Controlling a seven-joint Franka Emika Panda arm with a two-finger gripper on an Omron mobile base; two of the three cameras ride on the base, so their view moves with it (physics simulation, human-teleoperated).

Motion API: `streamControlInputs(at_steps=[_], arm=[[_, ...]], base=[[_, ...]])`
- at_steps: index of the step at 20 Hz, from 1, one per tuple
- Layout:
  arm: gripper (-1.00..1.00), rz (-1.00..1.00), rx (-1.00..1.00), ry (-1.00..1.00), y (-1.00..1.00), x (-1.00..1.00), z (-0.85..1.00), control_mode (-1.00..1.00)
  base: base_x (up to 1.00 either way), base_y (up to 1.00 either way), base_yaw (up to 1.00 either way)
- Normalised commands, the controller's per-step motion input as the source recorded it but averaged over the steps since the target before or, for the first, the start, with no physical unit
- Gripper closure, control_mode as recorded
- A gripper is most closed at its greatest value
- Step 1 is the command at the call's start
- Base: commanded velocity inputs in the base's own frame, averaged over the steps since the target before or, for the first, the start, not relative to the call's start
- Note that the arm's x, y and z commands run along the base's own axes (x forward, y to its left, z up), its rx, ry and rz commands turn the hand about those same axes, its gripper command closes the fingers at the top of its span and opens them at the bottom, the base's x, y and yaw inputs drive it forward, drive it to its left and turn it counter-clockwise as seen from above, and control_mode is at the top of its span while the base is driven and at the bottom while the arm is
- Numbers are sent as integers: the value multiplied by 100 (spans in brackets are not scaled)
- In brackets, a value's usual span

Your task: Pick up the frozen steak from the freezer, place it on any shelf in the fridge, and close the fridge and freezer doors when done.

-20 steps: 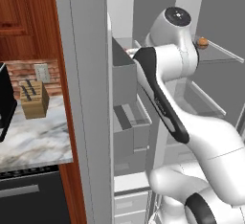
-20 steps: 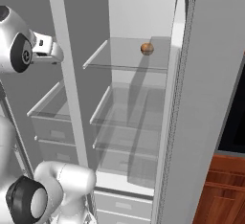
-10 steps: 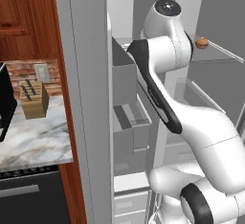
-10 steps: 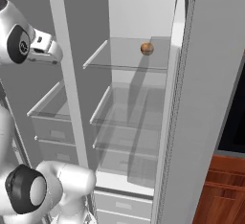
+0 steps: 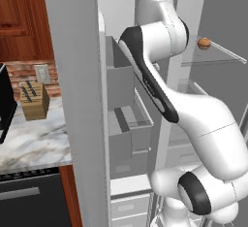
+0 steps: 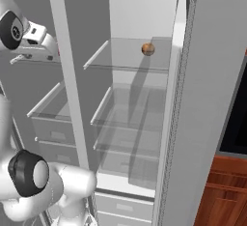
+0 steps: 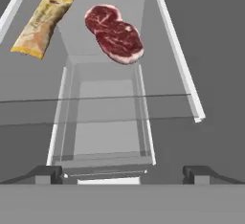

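Observation:
In the hand view the frozen steak (image 7: pixel 115 34), a dark-red marbled slab, lies flat on a freezer shelf ahead of and above my gripper (image 7: pixel 123 175). The gripper is open, its two dark fingertips (image 7: pixel 48 174) wide apart with nothing between them and well short of the steak. My wrist (image 6: pixel 41 40) reaches into the top of the narrower freezer compartment (image 6: pixel 53 109). The wider fridge (image 6: pixel 135 123) stands open; its highest glass shelf (image 6: pixel 120 58) carries a small orange-brown ball (image 6: pixel 148 49). Both doors are open: the freezer door (image 5: pixel 77 100) and the fridge door (image 6: pixel 202 99).
A yellow-tan packet (image 7: pixel 42 24) lies left of the steak on the same freezer shelf. A clear glass edge and a grey bin (image 7: pixel 107 122) sit between gripper and steak. Grey freezer bins (image 5: pixel 123 124) stand below. A knife block (image 5: pixel 34 100) stands on the marble counter (image 5: pixel 34 143).
The arm has risen and swung left toward the freezer's top, and the wrist has shifted slightly further into it. The ball and the fridge door have not moved; the freezer door has swung further open.

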Motion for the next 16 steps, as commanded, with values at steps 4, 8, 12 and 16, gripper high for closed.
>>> streamControlInputs(at_steps=[4,8,12,16], arm=[[-100,26,-16,-37,1,-59,-26,-100],[-100,15,-4,-35,2,-5,-3,-100],[-100,3,0,-12,17,53,0,-100],[-100,0,0,1,12,87,17,-100]], base=[[0,0,0],[0,0,0],[0,0,0],[0,0,0]])
